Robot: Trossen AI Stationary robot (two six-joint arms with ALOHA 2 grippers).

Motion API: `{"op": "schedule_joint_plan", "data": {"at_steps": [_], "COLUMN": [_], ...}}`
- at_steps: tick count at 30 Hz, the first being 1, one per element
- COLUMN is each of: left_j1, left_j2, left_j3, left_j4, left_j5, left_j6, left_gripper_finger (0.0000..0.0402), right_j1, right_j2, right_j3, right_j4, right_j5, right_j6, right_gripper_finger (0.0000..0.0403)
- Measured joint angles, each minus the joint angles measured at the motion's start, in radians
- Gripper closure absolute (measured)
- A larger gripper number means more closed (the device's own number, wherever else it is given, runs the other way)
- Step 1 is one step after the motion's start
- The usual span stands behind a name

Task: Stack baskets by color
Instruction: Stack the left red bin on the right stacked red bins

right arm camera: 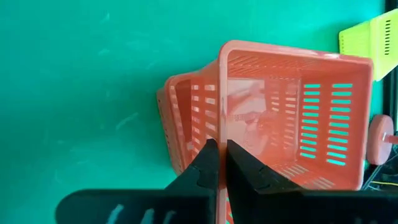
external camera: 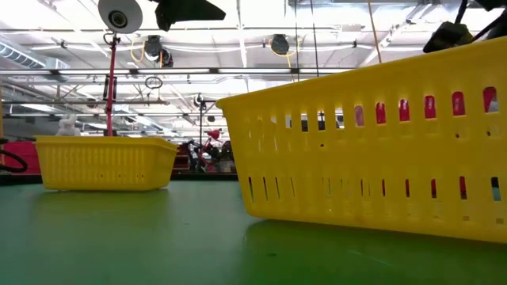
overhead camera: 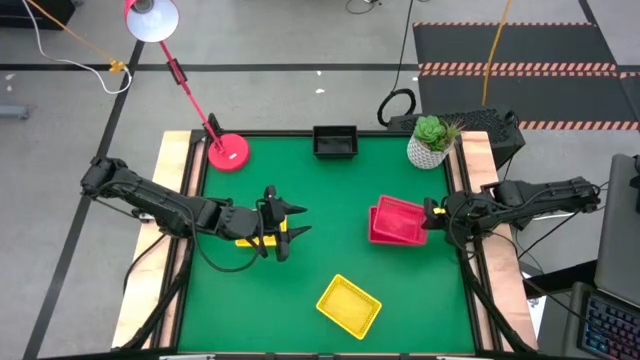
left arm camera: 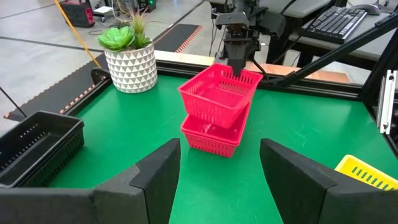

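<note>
The right gripper (overhead camera: 432, 214) pinches the rim of the top red basket (overhead camera: 400, 215), at 3 o'clock, over another red one (left arm camera: 211, 134). The left gripper (overhead camera: 290, 228) gapes near a yellow basket (overhead camera: 243, 240). Another yellow (overhead camera: 349, 305) waits at 6; black (overhead camera: 335, 141) at 12.

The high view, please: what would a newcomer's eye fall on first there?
Probably the red baskets right of centre, the upper one askew on the lower, its rim pinched by the shut right gripper. Next, the yellow basket alone near the front edge, and the open left gripper over another yellow one.
</note>
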Motion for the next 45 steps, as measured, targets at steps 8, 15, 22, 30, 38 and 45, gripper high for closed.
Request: {"op": "schedule_joint_plan", "data": {"at_steps": [8,15,22,30,38,45], "left_j1": [0.0,0.0,0.0,0.0,0.0,0.0], "left_j2": [0.0,0.0,0.0,0.0,0.0,0.0], "left_j3": [0.0,0.0,0.0,0.0,0.0,0.0], "left_j4": [0.013,0.014,0.014,0.014,0.014,0.014], "left_j5": [0.0,0.0,0.0,0.0,0.0,0.0], "left_j6": [0.012,0.014,0.015,0.016,0.017,0.017], "left_gripper_finger": [0.0179,0.0179,0.0179,0.0179,0.0179,0.0179], "right_j1": [0.0,0.0,0.0,0.0,0.0,0.0], "right_j2": [0.024,0.04,0.041,0.081,0.107,0.102], "right_j3": [0.011,0.012,0.013,0.013,0.013,0.013], "right_j4": [0.031,-0.008,-0.015,-0.015,-0.005,0.045], "right_j5": [-0.002,0.006,0.033,0.045,0.06,0.055], "right_j6": [0.113,0.051,-0.033,-0.053,-0.039,0.022], "right_gripper_finger": [0.0399,0.0399,0.0399,0.0387,0.0354,0.0314]}}
